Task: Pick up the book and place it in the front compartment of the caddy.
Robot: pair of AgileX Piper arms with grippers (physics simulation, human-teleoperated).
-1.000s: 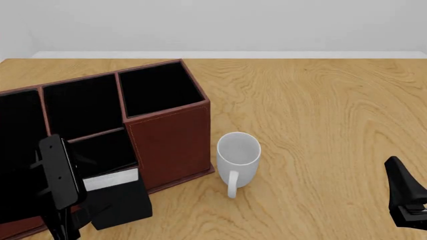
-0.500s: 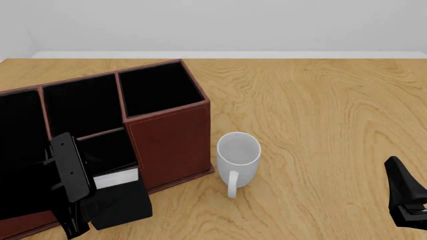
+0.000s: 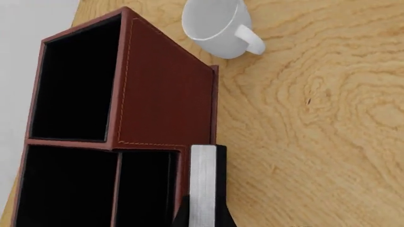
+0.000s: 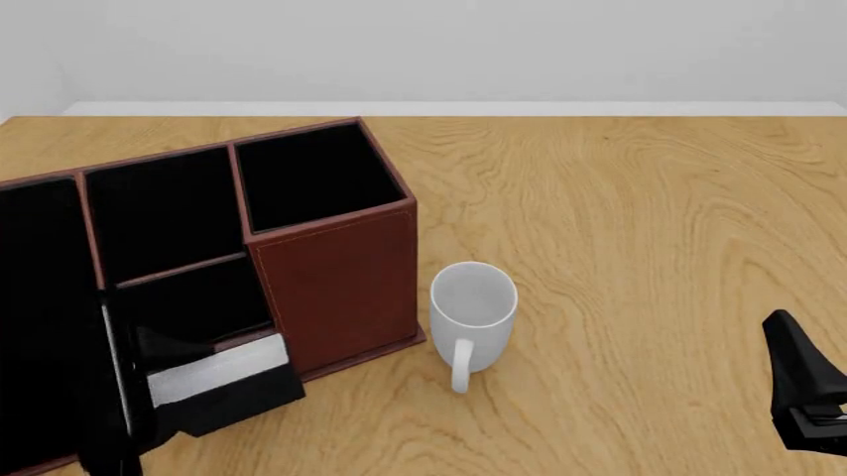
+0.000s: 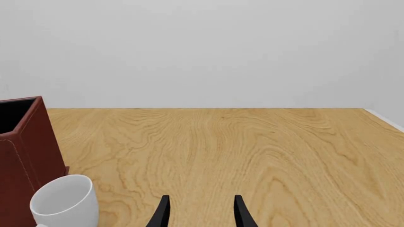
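The book (image 4: 218, 382), black with a white page edge, is held tilted in my left gripper (image 4: 185, 397), which is shut on it at the near low wall of the reddish-brown caddy (image 4: 337, 288). In the left wrist view the book (image 3: 203, 182) stands edge-on between my fingers, over the outer wall of the caddy (image 3: 164, 94) and beside its low black compartment. My left gripper (image 3: 203, 221) shows only at that picture's edge. My right gripper (image 4: 807, 397) hangs low at the right, open and empty, with both fingers (image 5: 162, 213) showing in the right wrist view.
A white mug (image 4: 473, 307) stands upright on the table just right of the caddy's tall end; it also shows in the left wrist view (image 3: 215, 26) and the right wrist view (image 5: 63, 205). The wooden table (image 4: 636, 218) stretches away to the right.
My left arm has dropped lower and leaned over. The book has tipped flatter and shifted left against the caddy's near wall. The right arm has not moved.
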